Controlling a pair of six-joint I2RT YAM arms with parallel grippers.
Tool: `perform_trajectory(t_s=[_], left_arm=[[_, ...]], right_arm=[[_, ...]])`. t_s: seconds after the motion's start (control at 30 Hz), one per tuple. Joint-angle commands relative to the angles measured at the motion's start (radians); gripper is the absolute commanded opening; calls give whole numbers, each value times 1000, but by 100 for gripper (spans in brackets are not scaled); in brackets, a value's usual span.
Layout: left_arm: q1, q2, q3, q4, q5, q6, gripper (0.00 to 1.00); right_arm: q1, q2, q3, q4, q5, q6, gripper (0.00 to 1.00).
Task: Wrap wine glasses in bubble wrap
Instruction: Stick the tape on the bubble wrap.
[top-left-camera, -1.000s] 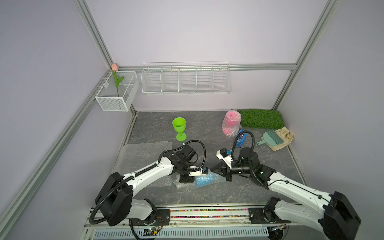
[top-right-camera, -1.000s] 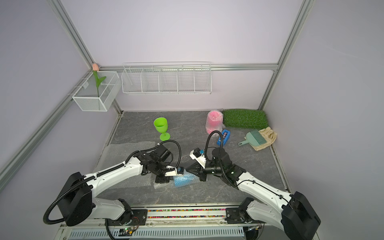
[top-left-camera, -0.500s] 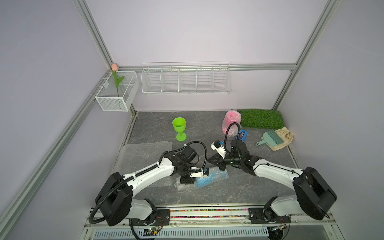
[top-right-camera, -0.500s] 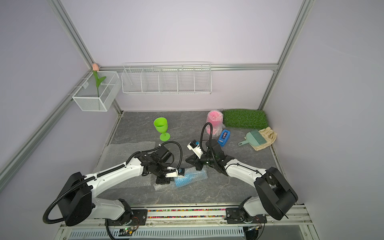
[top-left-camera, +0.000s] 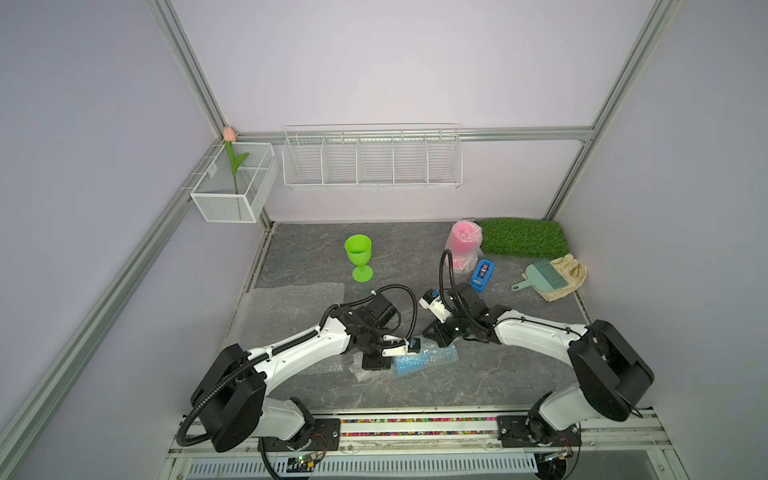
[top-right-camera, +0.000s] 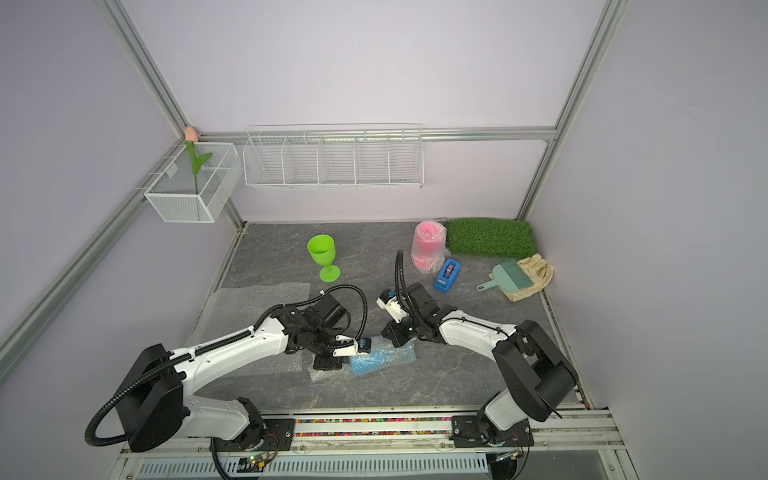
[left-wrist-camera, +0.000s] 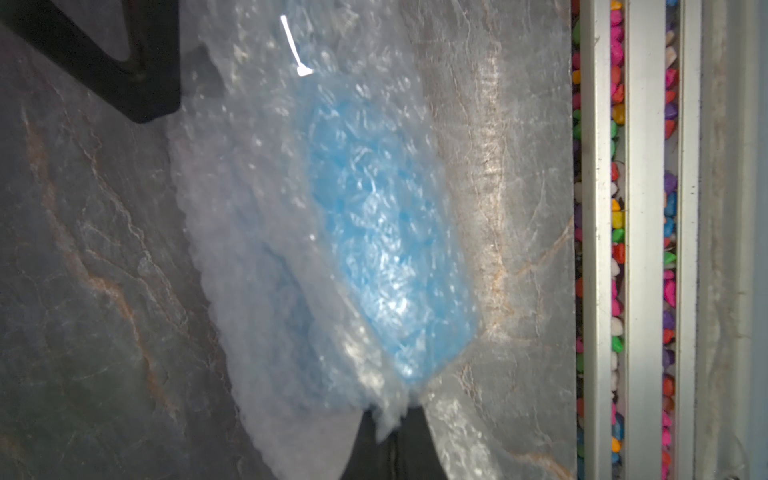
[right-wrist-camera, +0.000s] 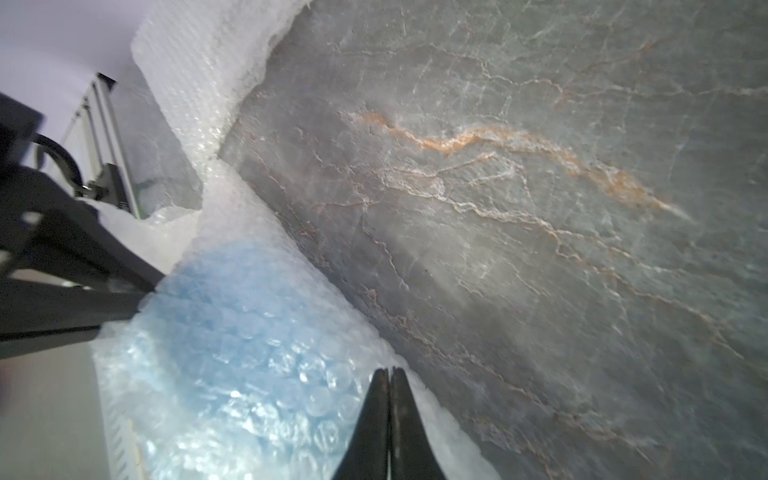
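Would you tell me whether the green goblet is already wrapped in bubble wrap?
No, the green goblet stands bare and upright, apart from the flat bubble wrap sheet lying on the table.

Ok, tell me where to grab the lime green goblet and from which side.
Take the lime green goblet by its stem, coming in level from the near side. It stands upright on its round foot, mouth up, nothing close beside it; the stem is its narrowest part, so probably easiest to clamp.

— Where's your lying wrapped goblet (top-left-camera: 419, 361)?
— Near edge, centre. Your bare goblet (top-left-camera: 358, 253) stands far behind it; the spare sheet (top-left-camera: 291, 307) lies to its left; the tape dispenser (top-left-camera: 482, 274) sits far right, just beside the standing wrapped goblet (top-left-camera: 463, 245).
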Motion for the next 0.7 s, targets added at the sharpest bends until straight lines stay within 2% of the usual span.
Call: perform_trajectory(t_s=[0.0, 0.03, 0.17, 0.3, 0.37, 0.43, 0.5, 0.6, 0.67], left_arm=[[-9, 18, -29, -46, -12, 3, 1], [-10, 18, -31, -45, -13, 3, 1], [-9, 12, -31, -46, -18, 5, 1], [-8, 5, -29, -44, -20, 11, 1], [-9, 6, -28, -44, -23, 14, 1], [-9, 7, -25, -44, -24, 18, 1], [-9, 3, -25, -45, -23, 23, 1], [-9, 4, -21, -46, -25, 28, 1], [-9, 8, -15, -52, -29, 34, 1]], right_arm=[[38, 47, 33, -219, 237, 34, 12], [45, 58, 49, -251, 279, 44, 15], [50, 80, 129, -400, 453, 97, 36], [49, 9, 186, -520, 619, 90, 53], [45, -38, 210, -559, 649, 48, 59], [45, -83, 224, -567, 595, -42, 65], [52, -127, 228, -559, 451, -188, 72], [67, -180, 219, -563, 216, -390, 75], [86, -181, 226, -601, 108, -503, 74]])
